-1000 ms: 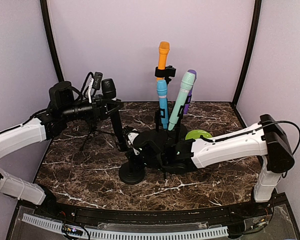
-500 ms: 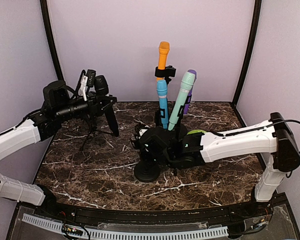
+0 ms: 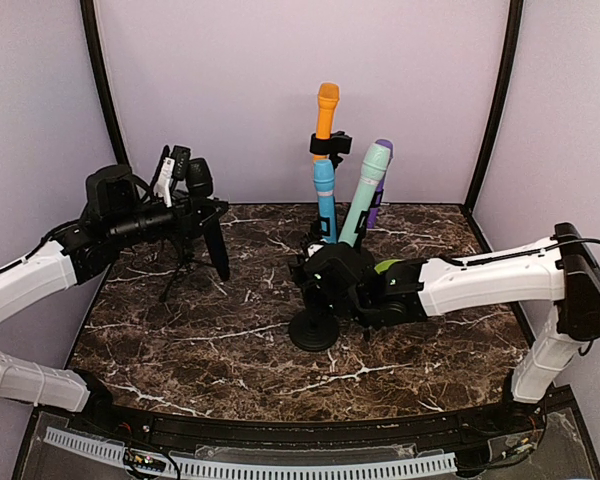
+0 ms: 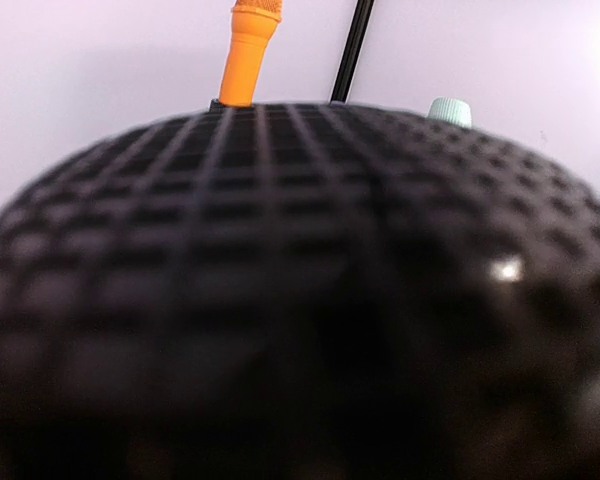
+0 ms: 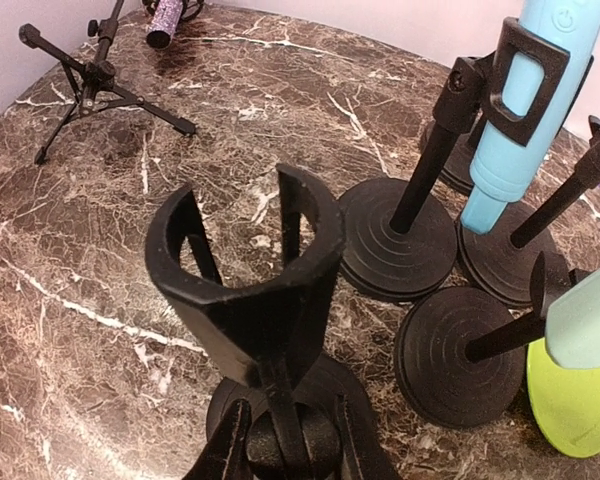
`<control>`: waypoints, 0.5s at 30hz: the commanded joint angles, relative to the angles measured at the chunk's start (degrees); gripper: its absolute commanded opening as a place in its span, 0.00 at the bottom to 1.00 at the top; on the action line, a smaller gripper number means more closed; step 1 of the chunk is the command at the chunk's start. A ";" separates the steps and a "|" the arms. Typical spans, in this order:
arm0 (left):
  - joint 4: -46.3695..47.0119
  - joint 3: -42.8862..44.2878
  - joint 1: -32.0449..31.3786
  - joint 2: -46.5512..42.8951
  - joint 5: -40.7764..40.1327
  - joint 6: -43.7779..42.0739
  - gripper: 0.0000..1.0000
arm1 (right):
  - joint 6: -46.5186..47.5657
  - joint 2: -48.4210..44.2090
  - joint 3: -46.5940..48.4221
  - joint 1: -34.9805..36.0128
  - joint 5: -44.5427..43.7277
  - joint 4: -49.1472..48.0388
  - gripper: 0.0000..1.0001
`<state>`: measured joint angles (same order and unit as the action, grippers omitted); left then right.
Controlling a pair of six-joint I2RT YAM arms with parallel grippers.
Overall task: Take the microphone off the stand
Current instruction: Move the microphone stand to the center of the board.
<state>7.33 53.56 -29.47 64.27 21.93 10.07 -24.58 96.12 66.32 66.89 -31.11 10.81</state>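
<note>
The black microphone (image 3: 217,250) hangs tilted in the air at the left, free of the stand, and my left gripper (image 3: 187,213) is shut on its body. Its mesh head (image 4: 280,300) fills the left wrist view and hides the fingers. The black stand (image 3: 315,330) rests on its round base at mid-table. Its clip (image 5: 242,262) is open-topped with nothing in it. My right gripper (image 5: 290,445) is shut on the stand's post just below the clip, well right of the microphone.
Behind the stand are several round-based stands (image 5: 398,238) holding an orange microphone (image 3: 327,108), a blue one (image 3: 325,205), a teal one (image 3: 365,198) and a purple one (image 3: 379,205). A green disc (image 3: 396,268) lies to the right. A small tripod (image 5: 95,75) stands at the back left.
My left gripper has carried the microphone a little to the left, away from the clip. My right gripper has moved the stand to the right.
</note>
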 commanded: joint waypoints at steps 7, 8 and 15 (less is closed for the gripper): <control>-6.34 -8.29 -1.15 -0.89 1.50 5.85 0.00 | -1.19 0.36 -3.53 -2.24 -4.71 -2.26 0.00; -6.40 -8.91 -1.40 -0.94 1.39 6.51 0.00 | -1.33 0.12 -3.87 -2.33 -4.41 -2.53 0.00; -10.02 -11.89 -7.43 2.16 -0.95 11.37 0.00 | -1.40 -2.52 -6.84 -2.41 -2.60 -5.60 0.26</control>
<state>-0.30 42.24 -34.00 65.21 21.93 18.31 -25.39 95.15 62.41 65.78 -33.10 4.47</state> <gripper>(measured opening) 0.378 0.223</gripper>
